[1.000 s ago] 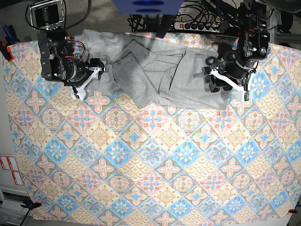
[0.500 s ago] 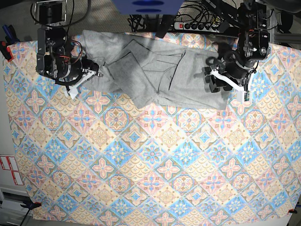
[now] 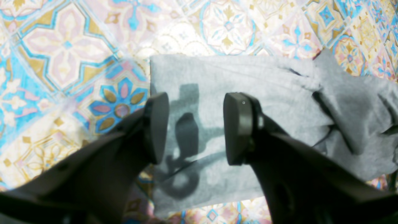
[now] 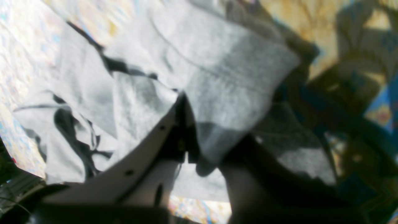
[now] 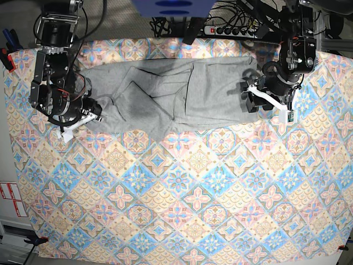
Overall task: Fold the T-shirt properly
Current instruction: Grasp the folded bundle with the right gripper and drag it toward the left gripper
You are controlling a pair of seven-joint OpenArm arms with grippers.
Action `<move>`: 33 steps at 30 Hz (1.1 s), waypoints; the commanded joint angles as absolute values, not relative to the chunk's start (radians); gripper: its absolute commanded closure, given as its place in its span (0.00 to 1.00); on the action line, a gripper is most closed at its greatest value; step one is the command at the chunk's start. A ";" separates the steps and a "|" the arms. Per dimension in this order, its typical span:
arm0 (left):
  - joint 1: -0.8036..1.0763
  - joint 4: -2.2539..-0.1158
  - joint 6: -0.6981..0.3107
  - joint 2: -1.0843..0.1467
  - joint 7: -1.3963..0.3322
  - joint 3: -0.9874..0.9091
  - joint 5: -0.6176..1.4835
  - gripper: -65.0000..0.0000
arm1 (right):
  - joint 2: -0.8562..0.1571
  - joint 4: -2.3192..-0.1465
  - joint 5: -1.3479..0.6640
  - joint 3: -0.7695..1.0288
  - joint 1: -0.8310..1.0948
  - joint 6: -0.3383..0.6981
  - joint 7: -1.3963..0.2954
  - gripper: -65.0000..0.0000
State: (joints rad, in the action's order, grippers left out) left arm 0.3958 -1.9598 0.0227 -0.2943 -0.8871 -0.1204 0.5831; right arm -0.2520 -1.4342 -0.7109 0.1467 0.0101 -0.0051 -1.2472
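Observation:
The grey T-shirt (image 5: 165, 94) lies crumpled and stretched sideways across the far part of the table; no lettering shows. My right gripper (image 5: 95, 112), on the left of the base view, is shut on the shirt's left end. In the right wrist view the gripper (image 4: 192, 149) pinches a fold of the grey cloth (image 4: 224, 81), lifted a little. My left gripper (image 5: 251, 100) hovers over the shirt's right end. In the left wrist view it (image 3: 196, 127) is open, its fingers apart over a flat corner of the shirt (image 3: 279, 93), with nothing between them.
The tile-patterned tablecloth (image 5: 176, 193) covers the whole table. A power strip (image 5: 231, 30) and cables lie beyond the far edge. A red clamp (image 5: 5, 55) is at the far left corner.
My right gripper has moved toward the left and the near side, pulling the shirt's left end with it. The shirt is now stretched out longer and flatter. My left gripper has barely moved.

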 commanded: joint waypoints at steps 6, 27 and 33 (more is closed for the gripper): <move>0.390 -2.011 0.019 -0.302 -0.869 -0.127 0.588 0.55 | -0.268 -1.448 -0.728 0.151 -0.022 -0.002 -1.247 1.00; 0.476 -2.008 0.018 -0.278 -0.874 -0.412 0.762 0.55 | -0.143 -1.762 -0.756 -0.302 0.045 -0.001 -1.237 1.00; 0.506 -2.006 0.018 -0.277 -0.871 -0.414 0.756 0.55 | -0.110 -1.761 -0.753 -0.392 0.021 0.002 -1.244 1.00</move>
